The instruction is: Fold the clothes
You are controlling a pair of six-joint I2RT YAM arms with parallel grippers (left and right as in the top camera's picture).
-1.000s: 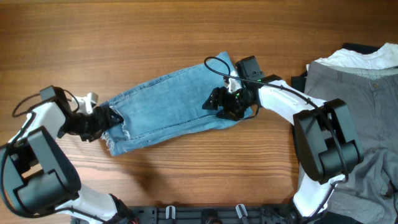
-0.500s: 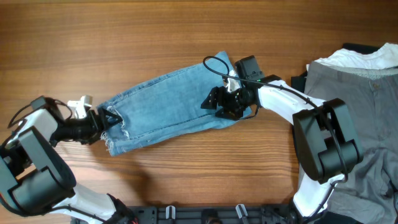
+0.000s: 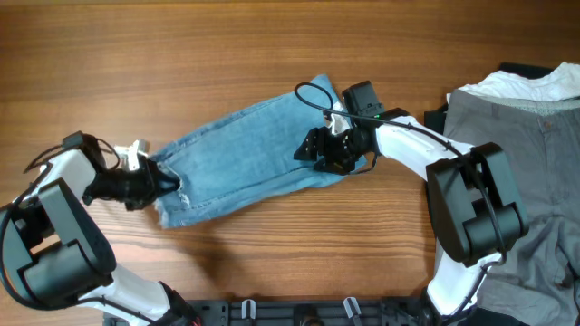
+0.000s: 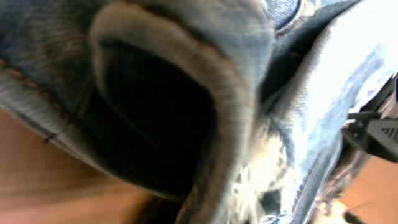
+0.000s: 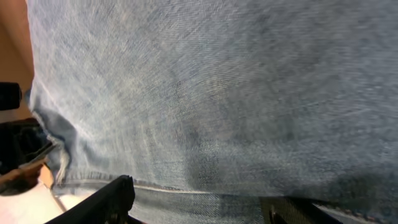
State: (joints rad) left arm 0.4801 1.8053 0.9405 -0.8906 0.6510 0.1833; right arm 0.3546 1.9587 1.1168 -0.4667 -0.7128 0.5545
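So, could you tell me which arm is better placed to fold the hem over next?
Probably left: the left gripper sits at the frayed hem of the jeans, while the right gripper rests on the opposite end.

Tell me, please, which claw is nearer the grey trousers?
Right. The right claw sits on the jeans at the end toward the grey trousers; the left claw is at the frayed hem at the far end.

You are looking at matt, woven denim jeans (image 3: 245,154), fraying to white threads at the hem, lying on a smooth, grained wood table (image 3: 181,45); beside the jeans, soft grey cloth trousers (image 3: 535,136) are showing.
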